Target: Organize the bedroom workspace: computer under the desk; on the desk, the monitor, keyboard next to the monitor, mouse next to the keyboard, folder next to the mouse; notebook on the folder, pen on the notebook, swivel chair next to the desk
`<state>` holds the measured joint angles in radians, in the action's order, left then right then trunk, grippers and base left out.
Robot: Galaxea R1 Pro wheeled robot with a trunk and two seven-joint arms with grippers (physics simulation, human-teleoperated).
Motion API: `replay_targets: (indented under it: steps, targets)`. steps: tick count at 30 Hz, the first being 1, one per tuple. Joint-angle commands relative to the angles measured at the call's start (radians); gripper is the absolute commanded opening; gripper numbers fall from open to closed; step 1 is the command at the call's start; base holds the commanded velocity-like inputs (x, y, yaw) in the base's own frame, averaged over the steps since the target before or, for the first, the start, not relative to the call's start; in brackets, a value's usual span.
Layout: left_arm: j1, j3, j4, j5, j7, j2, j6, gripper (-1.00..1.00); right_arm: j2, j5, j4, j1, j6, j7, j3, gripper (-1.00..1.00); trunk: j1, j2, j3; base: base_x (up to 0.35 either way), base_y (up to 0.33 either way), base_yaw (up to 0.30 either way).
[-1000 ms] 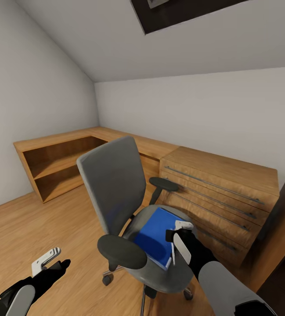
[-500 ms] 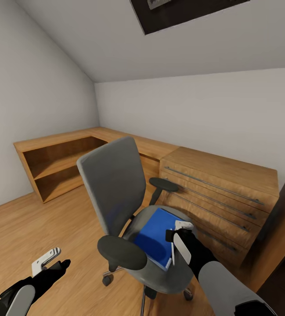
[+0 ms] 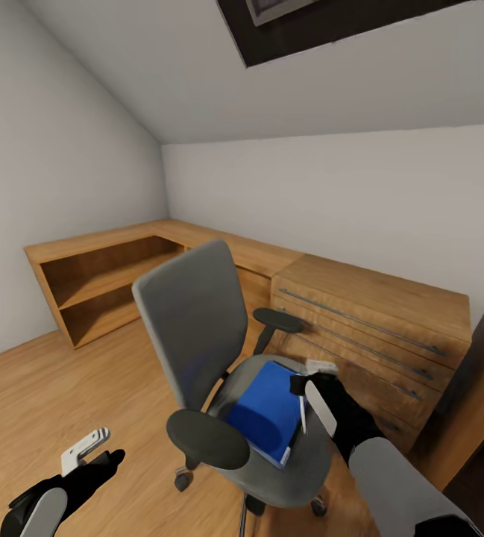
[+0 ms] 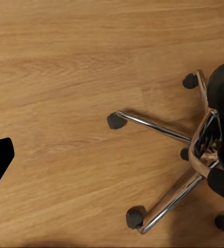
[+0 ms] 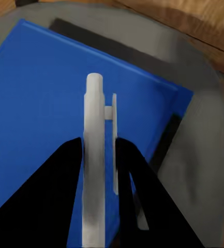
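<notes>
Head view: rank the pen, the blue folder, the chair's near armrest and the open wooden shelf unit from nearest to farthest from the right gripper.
1. pen, between the right gripper's fingers.
2. folder, just beneath on the swivel chair seat.
3. near armrest, toward the robot's left.
4. shelf unit, against the far left wall.

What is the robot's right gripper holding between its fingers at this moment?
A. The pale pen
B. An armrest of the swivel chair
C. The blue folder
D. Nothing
A: in the right wrist view the right gripper has its dark fingers closed on either side of the pale pen, held above the blue folder, which lies on the seat of the swivel chair.
</notes>
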<state>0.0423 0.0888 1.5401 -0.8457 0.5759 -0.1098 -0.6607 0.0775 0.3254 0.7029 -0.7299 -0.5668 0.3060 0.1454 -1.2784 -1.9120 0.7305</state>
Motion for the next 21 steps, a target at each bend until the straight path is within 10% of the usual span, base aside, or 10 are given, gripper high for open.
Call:
replay_targets:
  steps: [1, 7, 12, 21]
  targets:
    - [0.001, -0.004, -0.003, -0.01, 0.01, 0.0, -0.002, 1.0, -0.014, 0.013, 0.035, 0.0, -0.039, 0.01, 0.003, -1.0, 0.004, 0.007, -0.002, 0.0, 0.0, 0.0]
    - [0.001, -0.008, -0.009, -0.006, 0.009, -0.003, -0.002, 1.0, -0.088, 0.077, 0.265, 0.043, -0.22, 0.009, 0.002, -1.0, 0.027, 0.049, -0.021, -0.093, 0.0, 0.0]
    - [0.001, -0.006, -0.01, -0.006, 0.009, -0.005, -0.001, 1.0, -0.14, 0.124, 0.635, 0.18, -0.385, 0.009, 0.001, -1.0, 0.046, 0.084, -0.037, -0.309, 0.0, 0.0]
    - [0.001, -0.007, -0.183, 0.019, 0.009, -0.005, 0.001, 1.0, -0.156, 0.127, 0.738, 0.209, -0.399, 0.01, -0.077, -1.0, 0.081, 0.147, -0.065, -0.066, 0.0, 0.0]
